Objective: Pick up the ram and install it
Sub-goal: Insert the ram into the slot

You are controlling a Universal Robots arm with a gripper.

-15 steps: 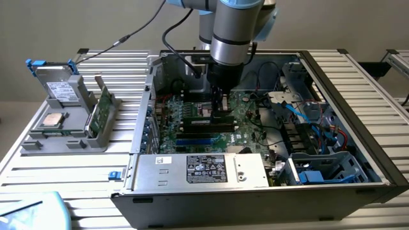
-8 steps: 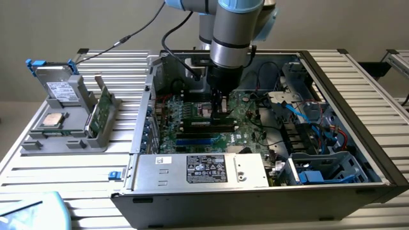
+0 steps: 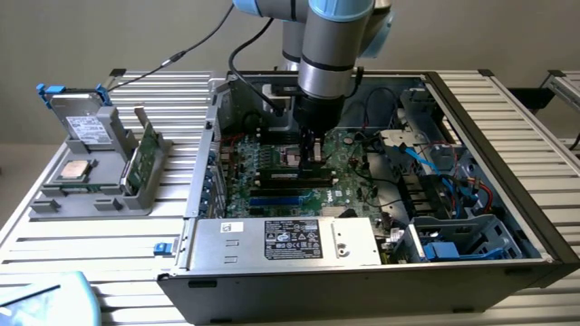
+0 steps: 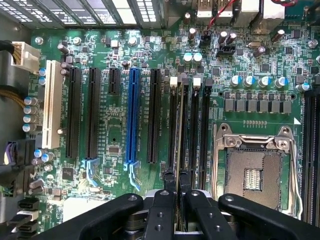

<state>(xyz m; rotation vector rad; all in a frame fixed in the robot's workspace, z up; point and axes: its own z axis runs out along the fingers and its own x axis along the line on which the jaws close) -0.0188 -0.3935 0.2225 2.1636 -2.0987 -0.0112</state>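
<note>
Ram (image 4: 178, 130) is clamped edge-on by the nearly closed gripper (image 4: 176, 176) at the memory slots (image 4: 204, 130); if tilted, it could be jammed.

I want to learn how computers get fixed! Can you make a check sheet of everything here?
Surface: slatted metal table, open case on it.
Job's things: ram standing in a motherboard slot.
Clutter: gray holder with chip, green board, drive.
Grippers: gripper shut on ram's end.
Cables: black cable beside arm; blue wires in case.
Surroundings: plain wall.
</note>
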